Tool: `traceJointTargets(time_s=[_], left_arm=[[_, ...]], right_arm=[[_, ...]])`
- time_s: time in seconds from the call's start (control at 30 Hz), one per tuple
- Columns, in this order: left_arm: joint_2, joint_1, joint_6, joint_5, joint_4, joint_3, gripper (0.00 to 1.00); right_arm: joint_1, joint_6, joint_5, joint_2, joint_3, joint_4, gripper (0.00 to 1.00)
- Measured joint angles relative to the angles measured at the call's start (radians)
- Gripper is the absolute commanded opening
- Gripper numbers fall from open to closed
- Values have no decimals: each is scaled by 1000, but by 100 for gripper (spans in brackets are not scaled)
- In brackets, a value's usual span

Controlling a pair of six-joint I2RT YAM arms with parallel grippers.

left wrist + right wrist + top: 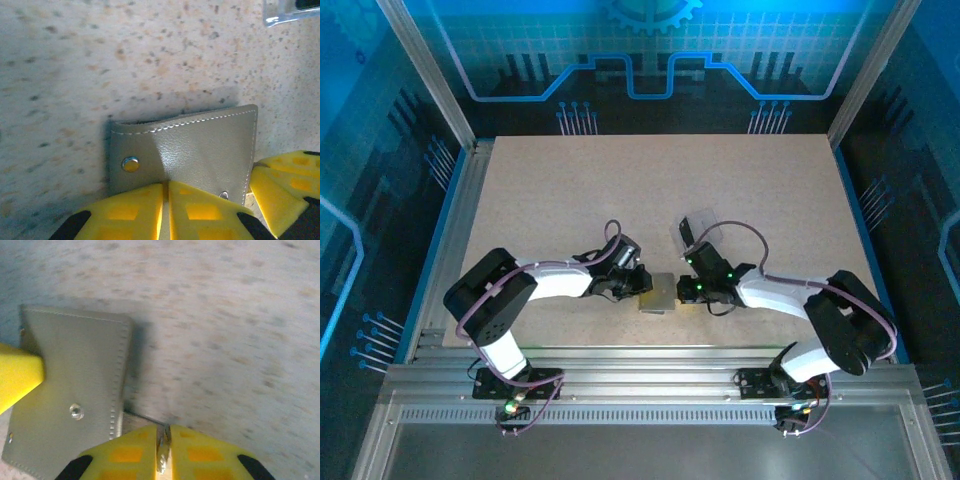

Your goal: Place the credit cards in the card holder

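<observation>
Beige speckled table (570, 180) carries the setup. All positions below are taken from the card holder (658, 298), which lies near the table's front edge, about midway between the two arm bases. It appears folded closed.

Left arm (555, 280) reaches in from the holder's left and right arm (780, 292) from its right, so the case is bracketed on both sides. Judgement: one side steadies it while the other works the fold.

Clear box (705, 228) stands behind the holder and slightly to its right, near but apart. There is a dark shape inside it; I cannot tell whether it is one of the credit cards. Judgement: loading is not yet begun, since the holder looks closed.

Holder surface, from the left wrist view: grey stitched leather with a flap across the front.

Left tool (166, 186): fingers pressed almost together, overlapping the holder's near edge. I cannot tell whether it nips the leather or only bears down on it. Likely purpose is to stop the case sliding.

Right tool (164, 430): just beside the holder's right corner, fingers pinching a grey sliver (162, 455). I cannot identify the sliver; it could be a panel edge or a card seen edge-on.

Snap (130, 163) sits on the flap toward the holder's left end. Judgement: it probably has to be popped before any card goes in.
</observation>
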Motion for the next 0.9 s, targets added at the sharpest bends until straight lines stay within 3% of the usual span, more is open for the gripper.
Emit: traceJointTargets(time_s=[0.1, 0.23, 0.43, 0.67, 0.9], left_arm=[[14, -21, -18, -7, 48, 0, 15], [17, -28, -31, -14, 84, -13, 15], [13, -28, -49, -15, 135, -42, 15], [7, -30, -50, -21, 159, -55, 15], [4, -32, -49, -25, 169, -62, 15]], right_arm=[[28, 47, 115, -70, -18, -67, 36], [129, 65, 233, -170, 37, -186, 28], [157, 21, 141, -131, 163, -185, 44], [109, -1, 20, 57, 214, -140, 42], [72, 0, 36, 80, 201, -149, 48]])
